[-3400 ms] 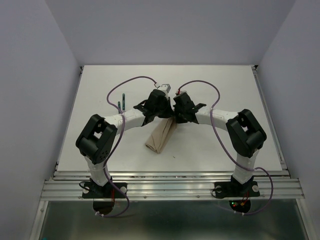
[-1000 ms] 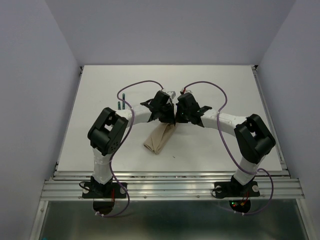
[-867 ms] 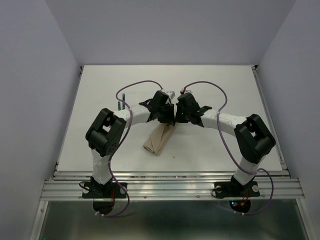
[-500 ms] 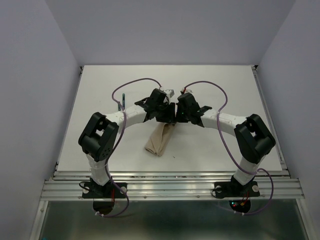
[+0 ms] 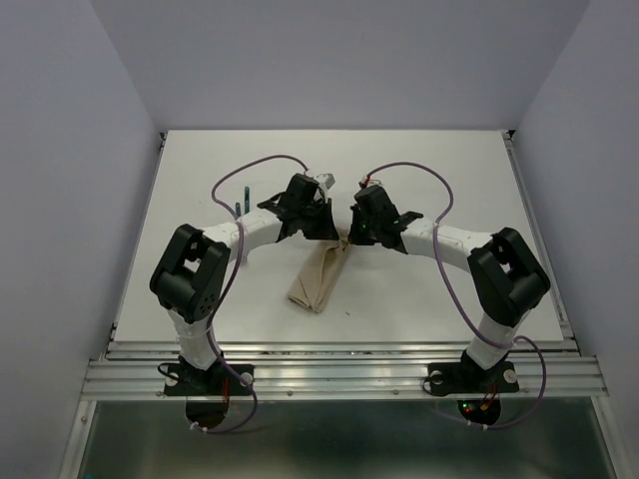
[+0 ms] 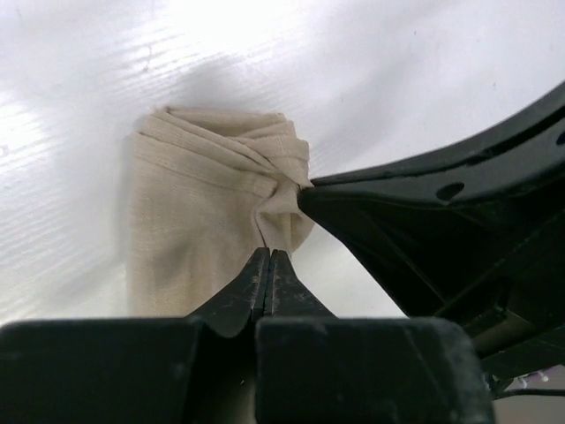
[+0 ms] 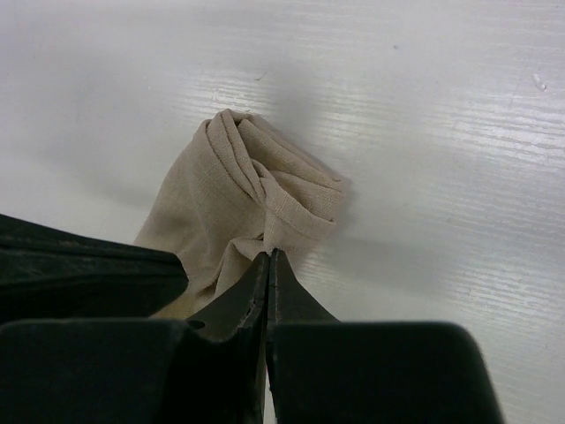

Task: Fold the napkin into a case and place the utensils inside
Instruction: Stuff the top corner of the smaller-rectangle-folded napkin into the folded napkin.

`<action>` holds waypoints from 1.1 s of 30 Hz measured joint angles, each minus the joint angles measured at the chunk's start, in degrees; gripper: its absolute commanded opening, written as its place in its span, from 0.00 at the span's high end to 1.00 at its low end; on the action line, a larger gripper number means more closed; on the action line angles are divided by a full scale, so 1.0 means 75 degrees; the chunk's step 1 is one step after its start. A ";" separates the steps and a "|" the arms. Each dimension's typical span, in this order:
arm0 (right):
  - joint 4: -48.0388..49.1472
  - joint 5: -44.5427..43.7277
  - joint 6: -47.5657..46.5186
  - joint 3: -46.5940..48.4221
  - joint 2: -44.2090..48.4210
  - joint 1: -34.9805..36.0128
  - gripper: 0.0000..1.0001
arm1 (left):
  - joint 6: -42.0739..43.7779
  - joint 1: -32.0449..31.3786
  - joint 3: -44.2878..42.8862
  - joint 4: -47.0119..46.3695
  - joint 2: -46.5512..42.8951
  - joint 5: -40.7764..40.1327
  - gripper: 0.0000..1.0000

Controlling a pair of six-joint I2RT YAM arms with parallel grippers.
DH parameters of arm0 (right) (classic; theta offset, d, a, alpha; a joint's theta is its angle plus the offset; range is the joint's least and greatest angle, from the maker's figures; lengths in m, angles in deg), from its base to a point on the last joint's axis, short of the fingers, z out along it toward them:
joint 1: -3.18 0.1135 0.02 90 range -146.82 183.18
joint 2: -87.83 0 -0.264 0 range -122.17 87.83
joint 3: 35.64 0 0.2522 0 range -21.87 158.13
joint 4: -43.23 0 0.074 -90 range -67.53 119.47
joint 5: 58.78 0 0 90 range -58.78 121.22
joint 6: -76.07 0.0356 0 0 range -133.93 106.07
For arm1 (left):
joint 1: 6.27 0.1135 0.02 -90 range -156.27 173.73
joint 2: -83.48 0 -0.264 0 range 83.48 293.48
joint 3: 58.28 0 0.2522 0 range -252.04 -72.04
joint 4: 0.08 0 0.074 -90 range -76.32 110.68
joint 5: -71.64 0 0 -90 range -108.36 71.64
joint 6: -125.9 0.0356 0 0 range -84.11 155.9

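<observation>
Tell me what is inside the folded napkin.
Only bunched cloth folds show at the end of the napkin; its interior is covered. The green-handled utensils lie apart, outside it.

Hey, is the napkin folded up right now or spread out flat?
Folded. The napkin lies on the table as a narrow oblong, with layered folds bunched at its far end.
</observation>
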 measured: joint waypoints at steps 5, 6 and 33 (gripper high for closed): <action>0.0003 0.0032 0.0000 0.0000 0.0000 0.0000 0.99 | -0.0134 0.0154 0.0000 -0.0335 0.0163 0.0096 1.00; 0.0003 0.0032 0.0000 0.0000 0.0000 0.0000 0.99 | -0.0169 0.0157 0.0000 -0.0408 0.0236 0.0140 1.00; -0.0009 0.0160 -0.0003 0.0000 0.0000 -0.0003 0.99 | -0.0632 0.0137 -0.0344 -0.1096 0.1425 0.1037 1.00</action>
